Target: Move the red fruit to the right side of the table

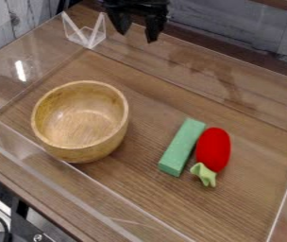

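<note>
The red fruit (211, 149) lies on the brown wood-grain table (159, 90) at the front right, its light-green stem pointing toward the front edge. It rests beside a long green block. My gripper (133, 25) hangs at the top of the view, above the table's far edge and a little left of centre. Its dark fingers (151, 29) point down and stand open with nothing between them. The gripper is far from the fruit, up and to the left of it.
A long green rectangular block (181, 146) lies just left of the fruit, touching or nearly touching it. A wooden bowl (79, 119) stands at the left. A clear acrylic wall (33, 59) rims the table.
</note>
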### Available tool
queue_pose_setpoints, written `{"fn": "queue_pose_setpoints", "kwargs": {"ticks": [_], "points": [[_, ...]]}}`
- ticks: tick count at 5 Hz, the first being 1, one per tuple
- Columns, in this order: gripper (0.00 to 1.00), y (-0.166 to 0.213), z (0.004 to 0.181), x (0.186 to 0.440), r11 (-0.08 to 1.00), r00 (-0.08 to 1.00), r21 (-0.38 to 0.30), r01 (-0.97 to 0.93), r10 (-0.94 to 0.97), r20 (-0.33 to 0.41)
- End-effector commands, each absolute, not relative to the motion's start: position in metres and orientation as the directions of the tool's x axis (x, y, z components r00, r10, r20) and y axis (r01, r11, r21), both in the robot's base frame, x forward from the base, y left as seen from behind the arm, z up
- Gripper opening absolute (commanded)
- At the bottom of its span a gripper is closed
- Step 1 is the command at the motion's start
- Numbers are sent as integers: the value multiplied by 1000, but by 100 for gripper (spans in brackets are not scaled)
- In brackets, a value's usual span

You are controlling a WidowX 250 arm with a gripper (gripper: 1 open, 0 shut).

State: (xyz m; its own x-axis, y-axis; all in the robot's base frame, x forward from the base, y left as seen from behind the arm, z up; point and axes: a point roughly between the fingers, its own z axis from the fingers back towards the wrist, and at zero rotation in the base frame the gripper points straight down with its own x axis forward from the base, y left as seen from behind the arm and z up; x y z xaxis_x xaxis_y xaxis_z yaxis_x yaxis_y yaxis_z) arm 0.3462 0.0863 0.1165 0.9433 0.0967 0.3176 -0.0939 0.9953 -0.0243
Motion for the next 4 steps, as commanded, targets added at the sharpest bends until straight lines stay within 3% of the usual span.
{"fn": "queue_pose_setpoints", "kwargs": {"ticks": [1,4], "points": [[100,85,133,363,993,917,-5,-119,112,383],[100,75,130,376,998,923,28,-56,41,383]]}}
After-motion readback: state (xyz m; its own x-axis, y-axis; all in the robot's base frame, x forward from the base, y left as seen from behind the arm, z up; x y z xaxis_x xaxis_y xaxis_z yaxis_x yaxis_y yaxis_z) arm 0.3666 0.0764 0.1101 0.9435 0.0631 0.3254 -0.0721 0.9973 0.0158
